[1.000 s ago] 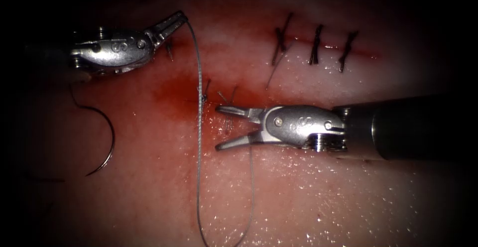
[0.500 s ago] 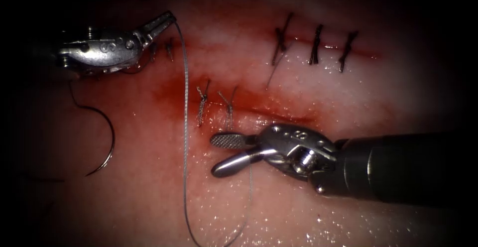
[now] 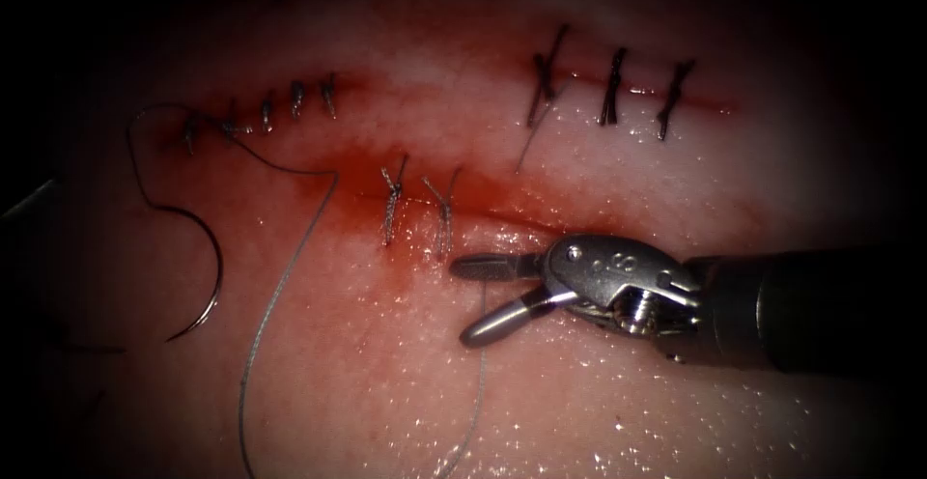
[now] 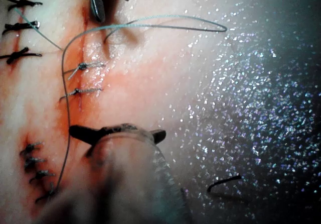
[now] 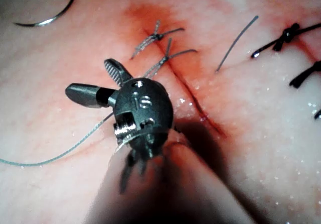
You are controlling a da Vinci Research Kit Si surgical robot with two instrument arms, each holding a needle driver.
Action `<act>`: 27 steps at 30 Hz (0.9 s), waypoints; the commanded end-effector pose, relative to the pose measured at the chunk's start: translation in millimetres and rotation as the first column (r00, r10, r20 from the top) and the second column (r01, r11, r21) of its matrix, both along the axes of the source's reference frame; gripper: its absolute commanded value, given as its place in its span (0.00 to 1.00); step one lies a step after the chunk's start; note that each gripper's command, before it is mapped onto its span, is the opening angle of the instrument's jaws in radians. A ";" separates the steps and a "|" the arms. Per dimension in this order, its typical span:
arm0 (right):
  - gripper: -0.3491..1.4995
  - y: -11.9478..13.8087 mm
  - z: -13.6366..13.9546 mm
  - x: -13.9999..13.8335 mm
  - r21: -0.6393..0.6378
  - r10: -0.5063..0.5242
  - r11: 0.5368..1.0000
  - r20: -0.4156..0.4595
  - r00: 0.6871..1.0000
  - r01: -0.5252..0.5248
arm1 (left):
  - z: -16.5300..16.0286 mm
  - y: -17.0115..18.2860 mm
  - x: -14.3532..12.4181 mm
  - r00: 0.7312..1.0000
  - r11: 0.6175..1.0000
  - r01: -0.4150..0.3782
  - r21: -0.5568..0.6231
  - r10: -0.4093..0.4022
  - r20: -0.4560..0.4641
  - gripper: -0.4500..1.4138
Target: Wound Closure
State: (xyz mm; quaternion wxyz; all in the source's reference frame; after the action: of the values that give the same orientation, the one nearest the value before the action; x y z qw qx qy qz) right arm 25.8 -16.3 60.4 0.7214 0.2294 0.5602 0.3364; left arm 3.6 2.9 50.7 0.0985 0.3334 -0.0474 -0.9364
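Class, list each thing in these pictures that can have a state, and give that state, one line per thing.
Cut: two stitches across it, the stretch to their right unstitched.
Left gripper: open, holds nothing.
Right gripper: open, holds nothing.
Needle: lies loose on the tissue, left of the cut, not in the tissue.
Thread: slack, lying on the tissue.

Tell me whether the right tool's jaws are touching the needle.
Apart. The endoscope view shows the right tool, jaws open and empty, right of the stitches; the needle lies free on the tissue far left.
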 end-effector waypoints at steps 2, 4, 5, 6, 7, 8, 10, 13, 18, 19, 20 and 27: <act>0.57 -0.8 0.6 0.8 0.002 -0.002 1.000 -0.002 1.000 0.002 | -1.0 -0.8 0.5 1.000 1.000 -0.002 0.014 0.002 -0.004 0.92; 0.57 -0.8 0.6 0.9 -0.004 -0.003 1.000 -0.001 1.000 0.003 | -2.6 -0.8 0.2 0.999 1.000 0.026 0.016 -0.026 0.018 0.83; 0.56 -0.8 0.6 0.8 -0.009 -0.005 1.000 -0.001 1.000 0.005 | -3.3 -1.0 -0.5 0.997 0.999 0.051 0.013 -0.052 0.058 0.79; 0.55 -0.7 0.6 0.6 -0.015 -0.005 1.000 0.001 1.000 0.005 | -4.3 -1.9 -2.5 0.991 0.997 0.068 0.020 -0.070 0.116 0.76; 0.55 -0.7 0.6 0.6 -0.015 -0.005 1.000 0.001 1.000 0.005 | -4.3 -1.9 -2.5 0.991 0.997 0.068 0.020 -0.070 0.116 0.76; 0.55 -0.7 0.6 0.5 -0.022 -0.003 1.000 0.004 1.000 0.003 | -4.6 -2.4 -3.5 0.986 0.993 0.102 0.058 -0.109 0.130 0.76; 0.55 -0.6 0.6 0.2 -0.044 -0.010 0.999 0.014 1.000 0.011 | -5.0 -3.8 -5.5 0.977 0.987 0.130 0.093 -0.143 0.156 0.75; 0.58 -0.5 0.7 0.0 -0.078 -0.037 0.996 0.035 0.999 0.039 | -4.7 -8.2 -11.0 0.987 0.984 -0.138 -0.115 0.146 0.066 0.74; 0.60 -0.5 0.7 0.0 -0.090 -0.040 0.995 0.036 0.999 0.043 | -3.0 -10.9 -16.8 0.898 0.835 -0.439 -0.333 0.421 -0.127 0.74; 0.60 -0.5 0.7 0.0 -0.090 -0.040 0.995 0.036 0.999 0.043 | -2.8 -11.4 -17.1 0.878 0.804 -0.477 -0.355 0.451 -0.160 0.74; 0.61 -0.5 0.8 0.0 -0.090 -0.040 0.995 0.036 0.999 0.043 | -2.8 -11.6 -17.3 0.863 0.782 -0.504 -0.367 0.473 -0.178 0.74; 0.61 -0.7 1.8 0.1 -0.098 -0.050 0.994 0.030 0.998 0.053 | -2.7 -11.1 -17.9 0.751 0.617 -0.660 -0.429 0.548 -0.368 0.86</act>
State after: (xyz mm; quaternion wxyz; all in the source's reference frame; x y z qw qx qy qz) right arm 25.2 -16.4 61.7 0.7488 0.2022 0.5593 0.2927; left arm -14.0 -7.5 47.7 0.5040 0.1872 -0.1827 -0.8232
